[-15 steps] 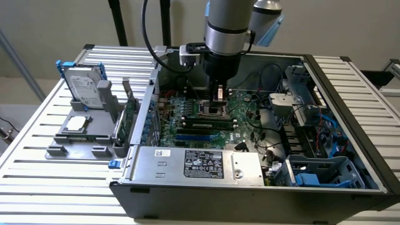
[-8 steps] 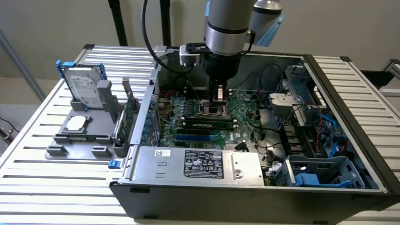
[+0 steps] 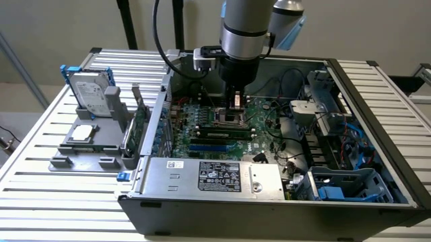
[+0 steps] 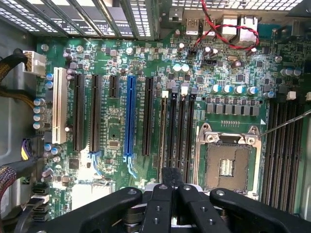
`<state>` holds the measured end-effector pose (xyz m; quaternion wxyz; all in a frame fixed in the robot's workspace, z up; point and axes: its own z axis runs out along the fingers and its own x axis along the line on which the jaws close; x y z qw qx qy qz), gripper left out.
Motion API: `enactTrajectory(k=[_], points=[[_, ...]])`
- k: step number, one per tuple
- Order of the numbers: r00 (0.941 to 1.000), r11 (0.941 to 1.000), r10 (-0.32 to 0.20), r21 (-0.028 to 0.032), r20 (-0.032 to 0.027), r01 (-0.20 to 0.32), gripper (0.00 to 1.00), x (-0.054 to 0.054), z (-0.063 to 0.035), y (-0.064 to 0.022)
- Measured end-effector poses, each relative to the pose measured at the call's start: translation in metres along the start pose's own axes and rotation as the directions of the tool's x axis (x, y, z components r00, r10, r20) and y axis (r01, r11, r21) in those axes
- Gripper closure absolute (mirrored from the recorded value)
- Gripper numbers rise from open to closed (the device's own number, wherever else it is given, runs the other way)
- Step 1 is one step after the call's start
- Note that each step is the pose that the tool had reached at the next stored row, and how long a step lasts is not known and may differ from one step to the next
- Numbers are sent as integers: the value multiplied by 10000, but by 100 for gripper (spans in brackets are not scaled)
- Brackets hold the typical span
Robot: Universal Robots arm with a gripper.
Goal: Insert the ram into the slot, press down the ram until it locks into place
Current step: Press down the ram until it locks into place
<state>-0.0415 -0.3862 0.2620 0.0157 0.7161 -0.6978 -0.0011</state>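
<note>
Four narrow black plastic slots (image 4: 176,131) run side by side across the green motherboard (image 4: 116,126), beside the square metal CPU socket (image 4: 228,162). In the exterior view the thin, flat ram (image 3: 222,133) stands seated along one of them. The claw (image 4: 171,175), its dark fingers pressed together on nothing, hangs above the board.

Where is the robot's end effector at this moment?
In the exterior view the end effector hangs inside the open computer case, low over the green motherboard, just behind the ram lying across the board's middle.
</note>
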Motion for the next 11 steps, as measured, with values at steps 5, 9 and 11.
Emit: enactTrajectory(k=[5,9,11], points=[[10000,10000,-1,2,44,1,89,0,0,0],[10000,10000,-2,2,77,2,89,0,0,0],[10000,10000,-2,3,94,2,89,0,0,0]])
